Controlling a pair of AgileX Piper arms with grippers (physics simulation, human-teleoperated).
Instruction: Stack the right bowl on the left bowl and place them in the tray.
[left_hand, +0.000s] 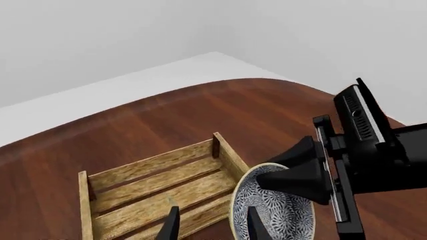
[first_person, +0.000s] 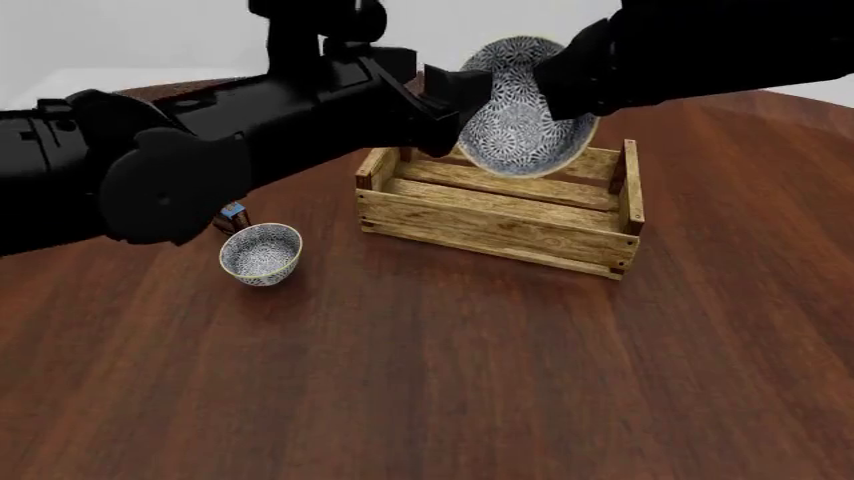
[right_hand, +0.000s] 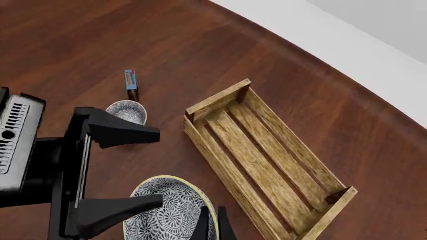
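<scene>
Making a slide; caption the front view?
Right gripper holds the cream-rimmed speckled ceramic bowl above the light-wood slatted crate; a matching whitish-rimmed bowl sits on the table.

Light was even and soft, bright without glare, and every view stayed sharp edge to edge, no blur or bending. The glossy dark reddish wooden table carried only a faint sheen. Below the right gripper, the small speckled blue-grey whitish-rimmed bowl cast a weak, diffuse shadow. The large light-wood slatted crate was shaded softly inside. The black arms rendered nearly featureless.
</scene>
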